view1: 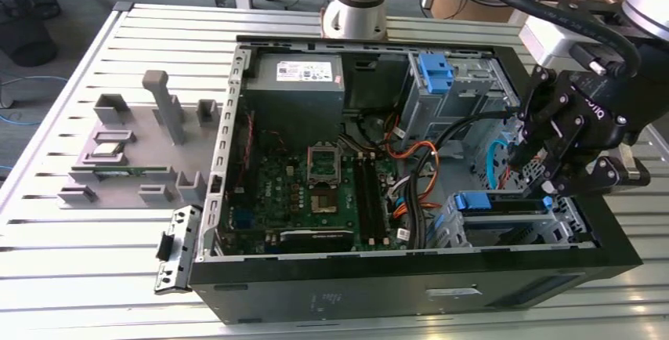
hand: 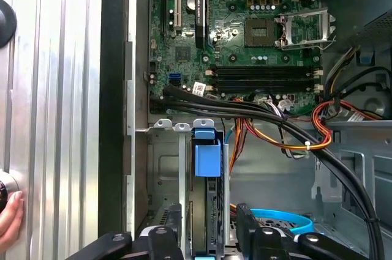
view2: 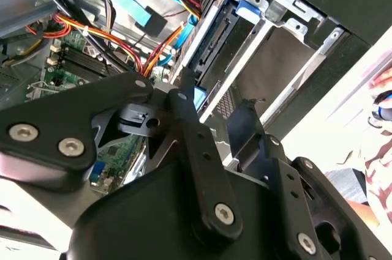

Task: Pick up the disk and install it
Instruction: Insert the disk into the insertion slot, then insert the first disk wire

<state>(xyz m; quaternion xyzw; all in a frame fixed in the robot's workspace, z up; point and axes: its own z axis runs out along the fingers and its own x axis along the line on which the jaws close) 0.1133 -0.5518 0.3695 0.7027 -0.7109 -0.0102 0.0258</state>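
From where I stand, the gripper (hand: pixel 210 210) hangs over the drive cage (hand: pixel 160 168) with its two black fingers (hand: pixel 245 228) held apart, one on each side of the disk (hand: pixel 205 156). The disk sits edge-up in the cage slot, between the fingers and reaching on beyond their tips. I see a sliver of gap beside one finger, so I judge they aren't clamping it.

What worries me is the cage. Its walls are thin folded sheet metal, bare and hard-edged, and they lie just inside each fingertip. A finger drifting sideways would likely strike a wall or scrape one of the disk's smooth blue plastic rails, which could crack.

The flat blue ribbon cable (hand: pixel 278 217) curls just beside one finger, soft and glossy, easy to hook. Beyond the fingertips, the thick black cable bundle (hand: pixel 245 110) and the orange and red wires (hand: pixel 288 142) cross past the end of the slot. Pinched there, they might keep the disk from seating.

Farther past the tips lies the green motherboard (hand: pixel 245 27), studded and fragile. A person's hand (hand: pixel 8 218) rests at the ribbed metal table (hand: pixel 61 89), well away from the fingers.
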